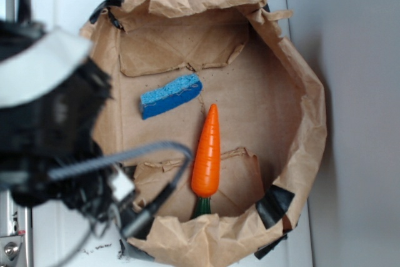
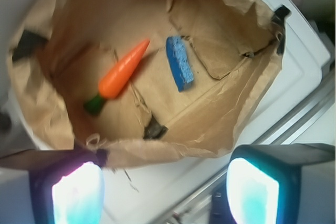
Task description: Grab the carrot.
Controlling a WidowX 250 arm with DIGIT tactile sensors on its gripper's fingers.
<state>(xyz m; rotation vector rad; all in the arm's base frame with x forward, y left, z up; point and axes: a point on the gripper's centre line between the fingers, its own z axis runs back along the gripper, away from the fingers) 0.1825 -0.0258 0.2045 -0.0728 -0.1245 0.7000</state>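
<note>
The gripper (image 2: 165,190) has its two fingers (image 2: 76,192) spread wide, holding nothing. Beyond them, well apart, the carrot (image 2: 122,72) lies inside the paper-lined bin (image 2: 252,93), closer to the left finger, beside the blue sponge (image 2: 179,63).

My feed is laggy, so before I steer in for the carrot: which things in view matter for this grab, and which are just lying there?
Part of the job:
- carrot, lying flat in the paper-lined bin, stem toward the near rim
- end effector, open, outside the bin

Just lying about:
- blue sponge, beside the carrot's tip, not touching
- brown paper lining
</note>
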